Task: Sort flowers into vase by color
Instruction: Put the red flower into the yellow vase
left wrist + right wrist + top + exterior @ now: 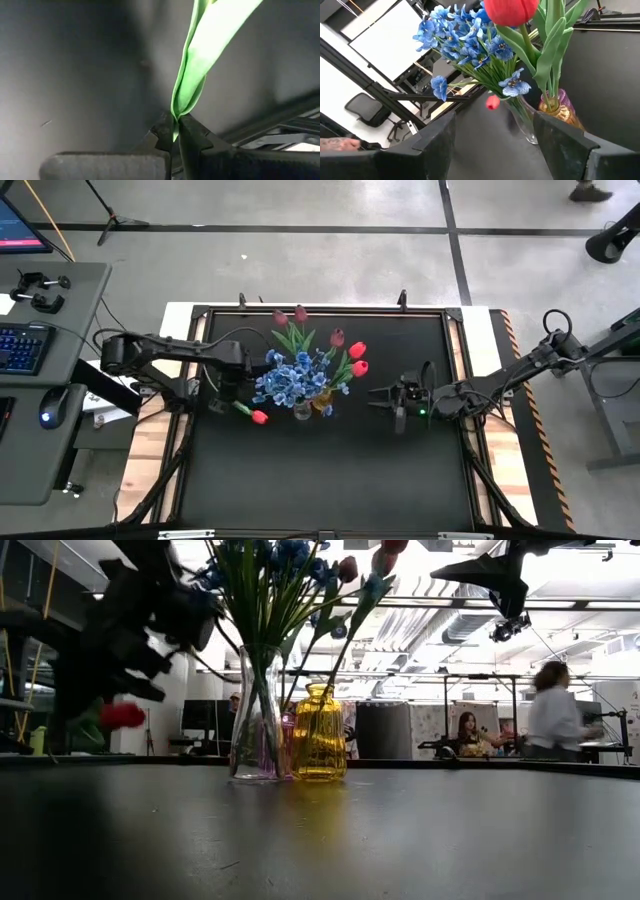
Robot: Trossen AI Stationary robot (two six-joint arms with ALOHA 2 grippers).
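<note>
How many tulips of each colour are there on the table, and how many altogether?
Bright red tulips: 3 (one held by its stem in the left gripper)
Dark maroon tulips: 3
Total: 6

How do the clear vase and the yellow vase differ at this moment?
The clear vase is taller and colourless; the yellow vase is shorter, squat and amber. The clear vase holds the blue flowers; the yellow vase holds red tulips. Both stand upright, side by side on the table.
</note>
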